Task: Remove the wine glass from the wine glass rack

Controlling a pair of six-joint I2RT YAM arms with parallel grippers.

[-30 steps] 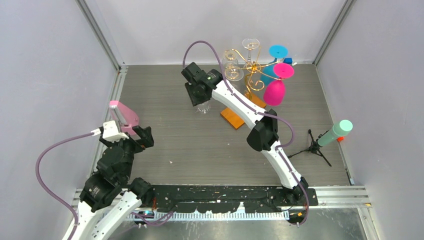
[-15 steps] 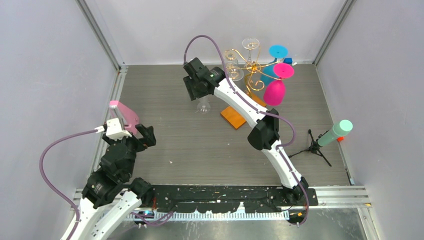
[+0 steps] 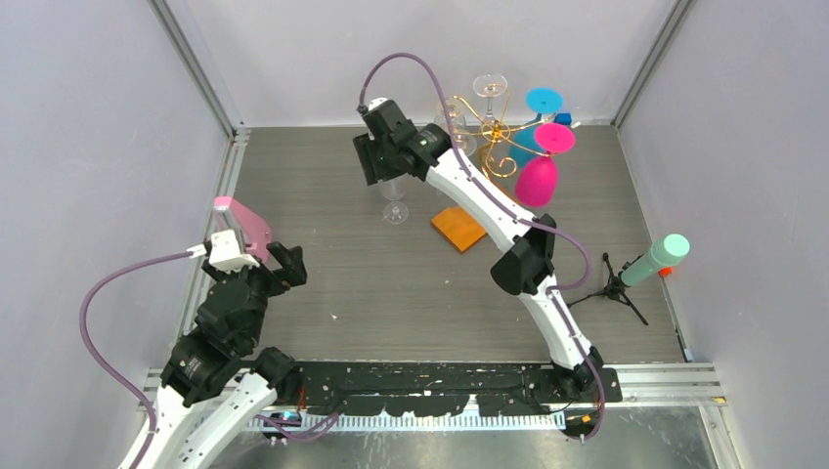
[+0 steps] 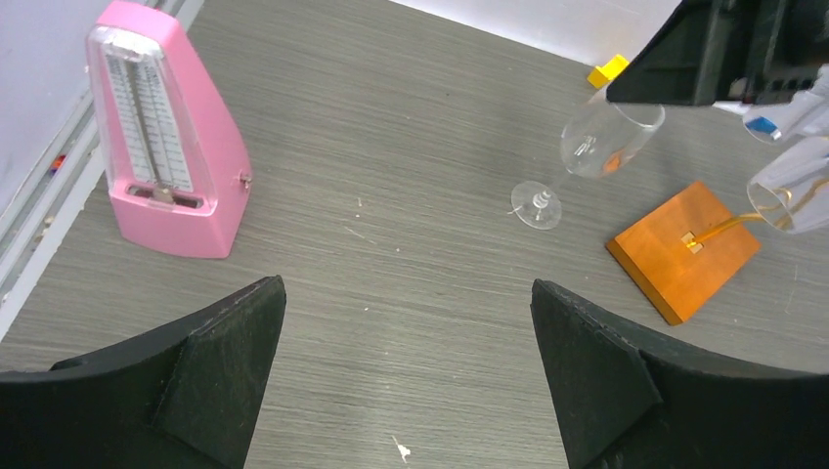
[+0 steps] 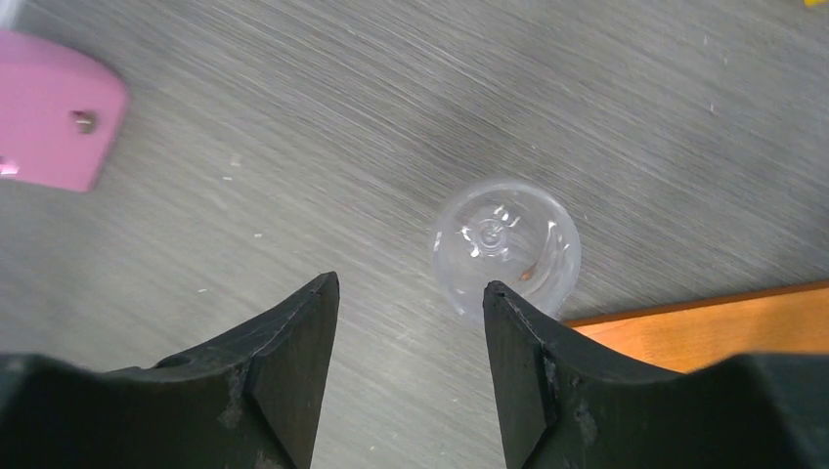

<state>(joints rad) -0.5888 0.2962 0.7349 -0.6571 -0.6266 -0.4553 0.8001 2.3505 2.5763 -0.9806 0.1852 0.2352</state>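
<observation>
Top view: the clear wine glass (image 3: 395,202) stands upright on the tabletop (image 3: 323,264), off the wine glass rack (image 3: 496,132), at nine o'clock of its orange base (image 3: 459,230); only retreat seems left. Left wrist view: the left pincer (image 4: 407,285) gapes wide, empty. Right wrist view: the right pincer (image 5: 411,283) is spread above the transparent bowl, holding nothing.
</observation>
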